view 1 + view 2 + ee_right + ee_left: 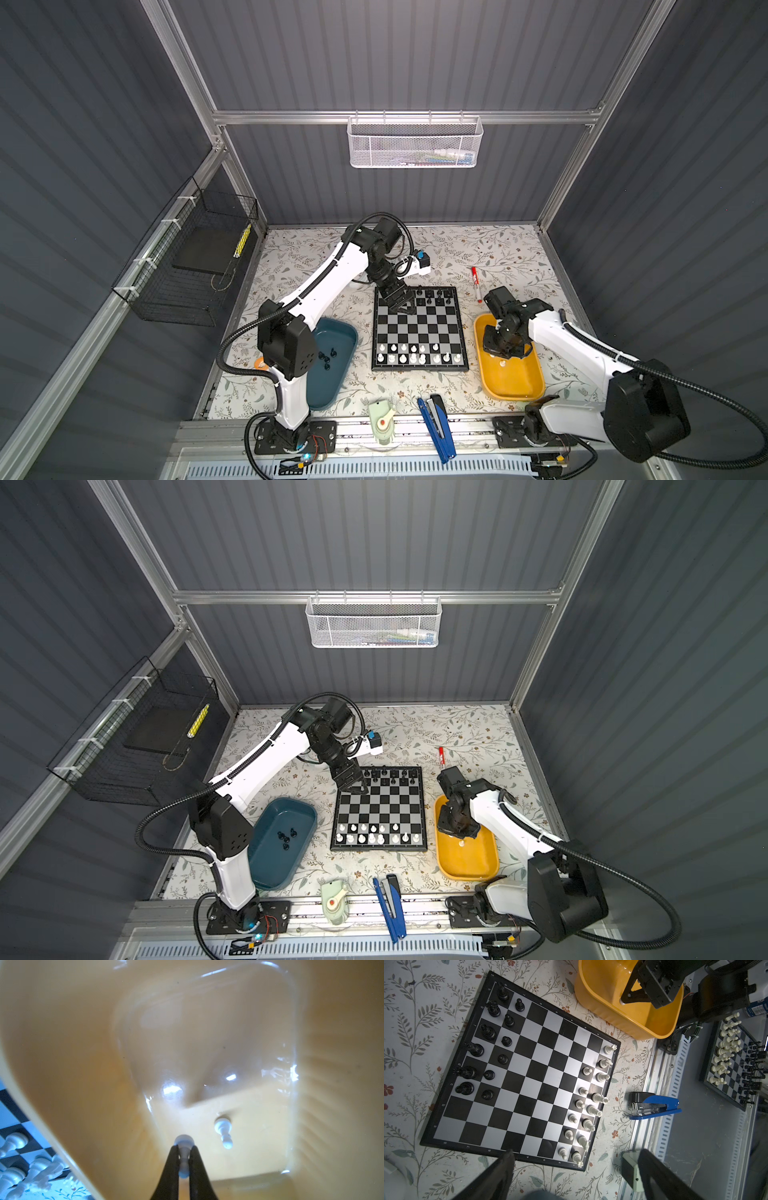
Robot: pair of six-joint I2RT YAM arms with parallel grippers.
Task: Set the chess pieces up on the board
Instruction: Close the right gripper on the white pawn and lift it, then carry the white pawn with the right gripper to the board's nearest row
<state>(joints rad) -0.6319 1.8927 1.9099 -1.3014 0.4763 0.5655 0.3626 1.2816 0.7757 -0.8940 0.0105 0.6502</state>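
The board (415, 328) (382, 808) (529, 1076) lies mid-table. Black chess pieces (432, 296) (488, 1032) fill part of its far two rows. White chess pieces (415, 353) (589, 1093) stand along the near two rows. My left gripper (401, 305) (577, 1167) hangs open and empty over the board's far-left corner. My right gripper (505, 353) (184, 1159) is down inside the yellow tray (515, 382), shut on a white pawn (184, 1147). Another white pawn (223, 1130) (503, 364) lies on the tray floor beside it. Several black pieces (328, 357) lie in the teal tray (332, 386).
A red marker (476, 282) lies right of the board's far edge. A green sharpener (382, 419) and a blue stapler (436, 428) sit at the front rail. A black wire basket (195, 266) hangs on the left wall, a white mesh basket (415, 141) on the back.
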